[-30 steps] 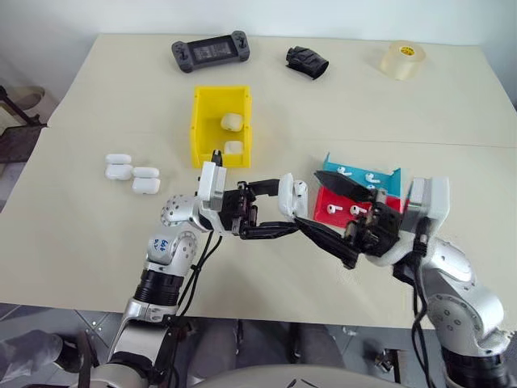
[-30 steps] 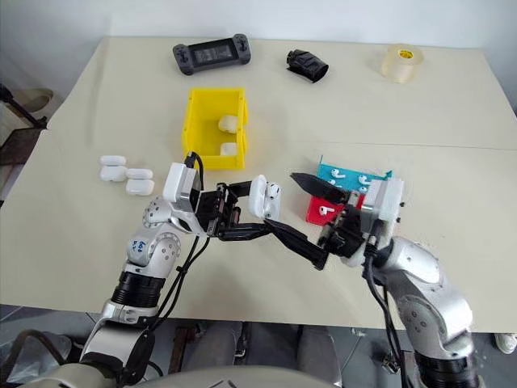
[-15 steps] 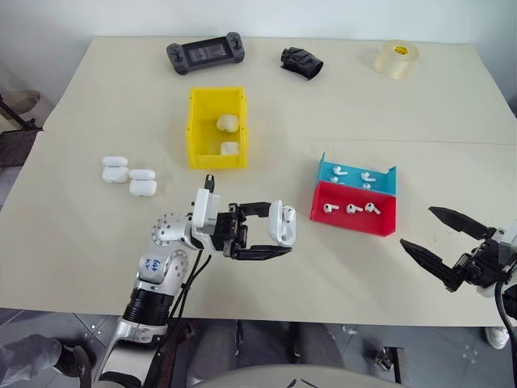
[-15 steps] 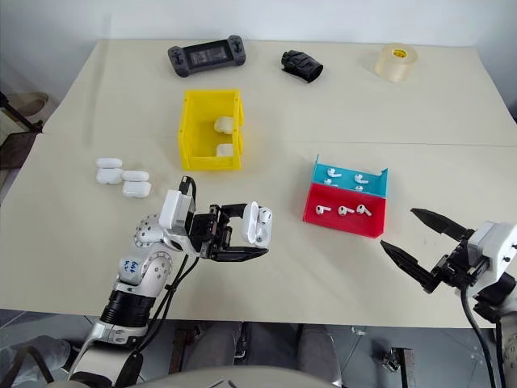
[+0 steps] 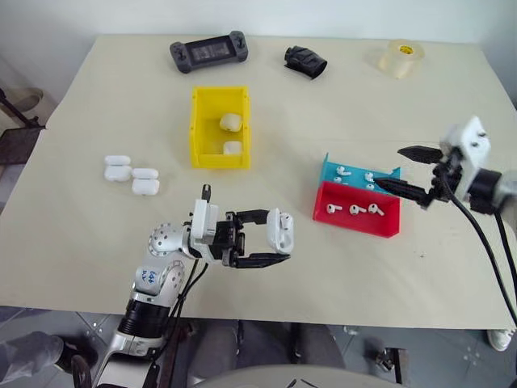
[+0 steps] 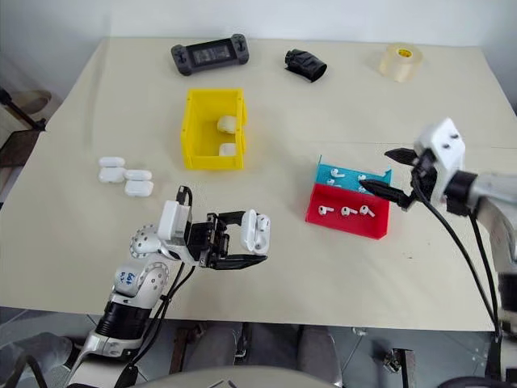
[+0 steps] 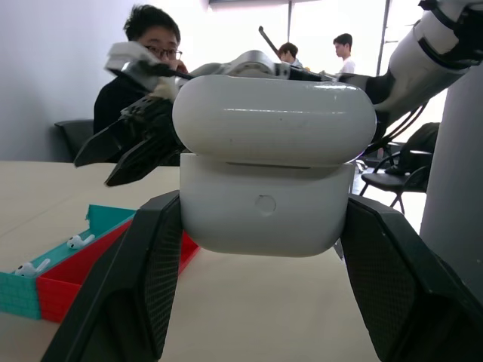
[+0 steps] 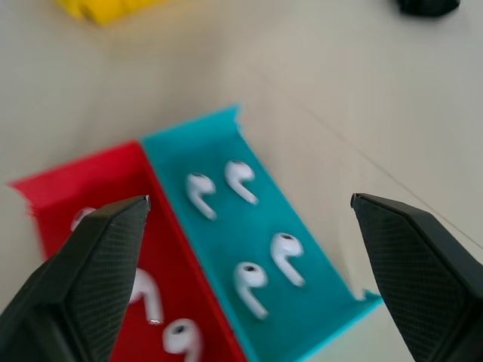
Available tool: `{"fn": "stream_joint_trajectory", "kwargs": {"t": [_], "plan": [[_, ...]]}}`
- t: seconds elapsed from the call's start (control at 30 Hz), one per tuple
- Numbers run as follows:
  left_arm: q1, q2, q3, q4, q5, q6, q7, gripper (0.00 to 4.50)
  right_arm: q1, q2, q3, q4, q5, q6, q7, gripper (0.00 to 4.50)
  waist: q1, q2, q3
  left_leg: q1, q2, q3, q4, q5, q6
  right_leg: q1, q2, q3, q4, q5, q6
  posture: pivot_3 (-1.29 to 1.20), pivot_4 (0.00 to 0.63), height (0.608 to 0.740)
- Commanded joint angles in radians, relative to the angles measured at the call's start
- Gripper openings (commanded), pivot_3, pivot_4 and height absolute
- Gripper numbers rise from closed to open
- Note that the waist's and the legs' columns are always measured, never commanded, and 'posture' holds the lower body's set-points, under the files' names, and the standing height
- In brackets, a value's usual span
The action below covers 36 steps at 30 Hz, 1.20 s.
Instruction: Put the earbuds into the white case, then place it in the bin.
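White case (image 5: 280,230) pinched in the left gripper (image 5: 275,239) near the counter's front edge.
Right gripper (image 5: 401,168), spread wide and empty, hovers over the earbuds (image 8: 241,226); they could skid aside.

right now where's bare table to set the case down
Bare table lies left of the left gripper holding the case, and between the bin and the trays. It is crowded at the trays, where the open right gripper hovers.
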Motion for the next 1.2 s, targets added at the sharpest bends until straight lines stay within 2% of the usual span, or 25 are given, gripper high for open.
{"fn": "stream_joint_trajectory", "kwargs": {"t": [0.03,0.23,0.37,0.6,0.9,1.0,1.1,1.2], "plan": [[0.012,-0.010,-0.006,-0.044,0.000,-0.024,0.017,2.78,-0.118,-0.025,0.128,0.134,-0.124,0.008,0.089,4.47,0.001,0.000,0.000,0.000,0.000,-0.001,0.000,0.000,0.000,0.000,0.000,-0.001,0.000,0.000,0.000,0.00,0.150,0.740],[0.025,-0.024,-0.012,-0.042,0.005,-0.039,0.033,2.78,-0.377,0.059,0.305,0.479,-0.329,-0.138,0.185,4.47,-0.005,0.001,0.001,-0.002,0.000,0.000,-0.001,0.000,0.000,-0.002,0.001,-0.002,0.002,0.000,0.000,0.00,0.150,0.740],[0.031,-0.026,-0.014,-0.043,0.008,-0.048,0.041,2.78,-0.493,0.137,0.353,0.668,-0.415,-0.228,0.216,4.47,-0.017,0.001,0.001,-0.002,-0.002,0.001,-0.001,0.000,0.000,-0.002,0.001,-0.002,0.003,0.000,0.000,0.00,0.150,0.740],[0.037,-0.028,-0.017,-0.044,0.013,-0.061,0.053,2.78,-0.599,0.232,0.375,0.883,-0.516,-0.353,0.256,4.47,-0.024,0.001,0.001,-0.002,-0.002,0.000,-0.001,0.000,-0.001,-0.002,0.001,-0.002,0.006,0.000,0.000,0.00,0.150,0.740],[0.046,-0.022,-0.015,-0.056,0.015,-0.066,0.070,2.78,-0.628,0.282,0.366,0.982,-0.585,-0.429,0.266,4.47,-0.025,0.001,0.001,-0.001,-0.002,0.000,-0.001,0.000,-0.001,-0.003,0.001,-0.002,0.008,0.000,0.000,0.00,0.150,0.740],[0.046,-0.019,-0.016,-0.059,0.015,-0.067,0.073,2.78,-0.628,0.291,0.370,1.004,-0.603,-0.452,0.268,3.85,-0.025,0.001,0.001,-0.001,-0.002,0.000,0.000,0.000,-0.001,-0.002,0.001,-0.002,0.009,0.000,0.000,0.00,0.150,0.740],[0.045,-0.015,-0.015,-0.064,0.014,-0.065,0.077,2.78,-0.628,0.295,0.366,1.017,-0.615,-0.462,0.259,2.95,-0.026,0.001,0.001,0.000,-0.002,0.000,0.000,0.000,-0.001,-0.002,0.001,-0.002,0.010,0.000,0.000,0.00,0.150,0.740],[0.044,-0.011,-0.015,-0.068,0.014,-0.064,0.079,2.78,-0.630,0.297,0.362,1.028,-0.628,-0.470,0.255,2.95,-0.025,0.001,0.001,0.001,-0.002,0.000,0.001,0.000,-0.002,-0.001,0.001,-0.002,0.011,0.000,0.000,0.00,0.150,0.740]]}}
